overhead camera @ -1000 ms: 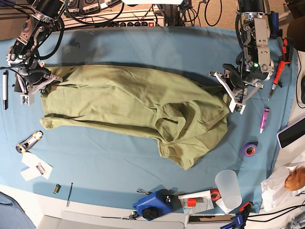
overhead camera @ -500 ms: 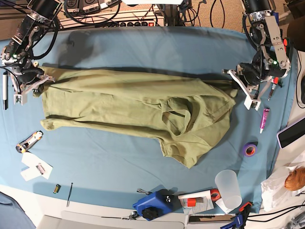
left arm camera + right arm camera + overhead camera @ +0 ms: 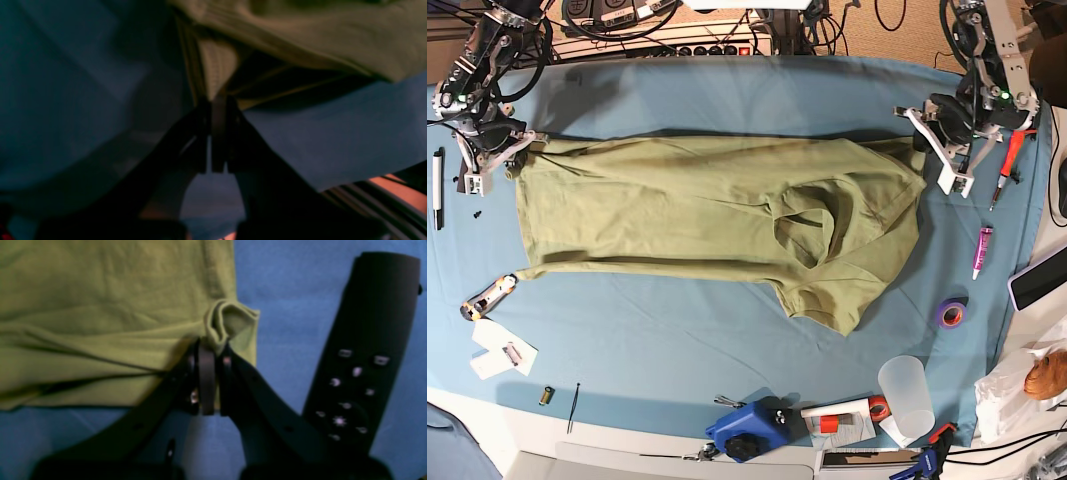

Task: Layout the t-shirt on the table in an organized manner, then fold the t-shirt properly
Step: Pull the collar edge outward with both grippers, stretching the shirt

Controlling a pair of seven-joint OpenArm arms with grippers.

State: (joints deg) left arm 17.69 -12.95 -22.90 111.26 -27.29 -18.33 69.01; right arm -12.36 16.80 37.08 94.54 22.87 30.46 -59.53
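The olive t-shirt (image 3: pixel 697 210) lies stretched across the blue-covered table (image 3: pixel 727 95), with a sleeve and collar area bunched right of centre. In the base view my left gripper (image 3: pixel 924 143) is at the shirt's far right corner, shut on the fabric. Its wrist view shows the dark fingers (image 3: pixel 218 110) pinched on a hem of the t-shirt (image 3: pixel 300 33), which is lifted off the table. My right gripper (image 3: pixel 519 148) is at the far left corner. In its wrist view, the right gripper (image 3: pixel 210 350) is shut on a puckered corner of the t-shirt (image 3: pixel 100 306).
A black marker (image 3: pixel 438 188) and a utility knife (image 3: pixel 487 296) lie at the left. Screwdrivers (image 3: pixel 1012 150), a purple pen (image 3: pixel 981 250), a tape roll (image 3: pixel 950 313) and a plastic cup (image 3: pixel 905 395) sit at the right. A blue tool (image 3: pixel 749 428) is at the front edge.
Both grippers have moved toward the far edge of the table and apart, dragging the t-shirt's upper corners with them. The shirt is now stretched flatter and wider.
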